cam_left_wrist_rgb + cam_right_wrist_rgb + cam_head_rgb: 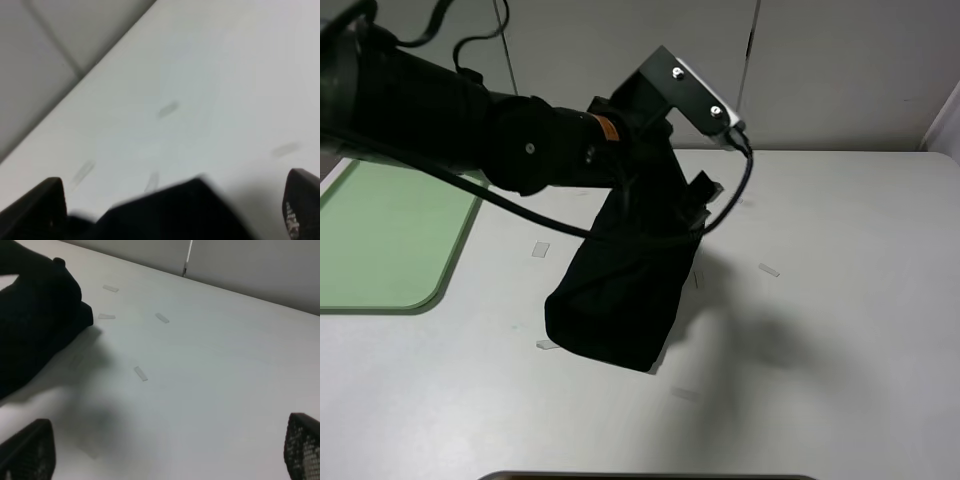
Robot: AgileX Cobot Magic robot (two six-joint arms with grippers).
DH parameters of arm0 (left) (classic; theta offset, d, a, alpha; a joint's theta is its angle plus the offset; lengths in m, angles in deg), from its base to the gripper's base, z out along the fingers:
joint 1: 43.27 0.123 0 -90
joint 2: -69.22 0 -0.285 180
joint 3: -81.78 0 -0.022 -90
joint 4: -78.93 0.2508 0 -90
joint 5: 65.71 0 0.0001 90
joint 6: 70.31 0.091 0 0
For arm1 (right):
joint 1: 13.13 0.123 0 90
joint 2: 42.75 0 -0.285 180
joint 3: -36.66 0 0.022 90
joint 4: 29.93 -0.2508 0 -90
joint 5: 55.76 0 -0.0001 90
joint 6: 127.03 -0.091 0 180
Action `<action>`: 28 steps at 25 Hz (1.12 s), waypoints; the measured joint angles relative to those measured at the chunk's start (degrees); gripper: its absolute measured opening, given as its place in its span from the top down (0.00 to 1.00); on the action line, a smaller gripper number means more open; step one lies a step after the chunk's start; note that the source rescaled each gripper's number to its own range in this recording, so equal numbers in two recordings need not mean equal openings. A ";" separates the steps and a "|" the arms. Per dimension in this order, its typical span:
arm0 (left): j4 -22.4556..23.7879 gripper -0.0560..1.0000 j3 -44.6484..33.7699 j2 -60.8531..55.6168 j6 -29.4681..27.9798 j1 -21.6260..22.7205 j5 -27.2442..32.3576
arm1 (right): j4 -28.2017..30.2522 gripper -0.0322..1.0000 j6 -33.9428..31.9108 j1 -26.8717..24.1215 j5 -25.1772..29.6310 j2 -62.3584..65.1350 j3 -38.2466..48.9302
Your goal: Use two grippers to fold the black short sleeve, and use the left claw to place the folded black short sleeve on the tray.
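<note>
The black short sleeve [620,300] is folded into a thick bundle and hangs from my left gripper [675,205] over the middle of the table, its lower end at or just above the surface. In the left wrist view the black cloth [175,212] fills the gap between the two dark fingers [42,205], so the left gripper [172,210] is shut on it. My right gripper [167,450] is open over bare table with nothing between its fingertips; the shirt [35,345] lies off to its side. The light-green tray [380,240] sits at the table's left edge, apart from the shirt.
Small pale tape marks [769,269] dot the white table around the shirt, and more tape marks [141,373] show in the right wrist view. A grey wall [820,70] runs behind the table. The right arm is outside the exterior high view.
</note>
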 joint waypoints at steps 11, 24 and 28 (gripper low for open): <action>0.00 0.14 0.00 4.43 -14.02 8.06 9.53 | 0.00 0.00 0.00 0.00 0.00 0.00 0.00; 0.24 0.14 0.23 17.87 -28.07 3.61 -3.63 | 0.00 0.00 0.00 0.00 0.00 0.00 0.00; 0.63 0.14 0.53 20.16 -27.90 1.17 -5.55 | 0.00 0.00 0.00 0.00 0.00 0.00 0.00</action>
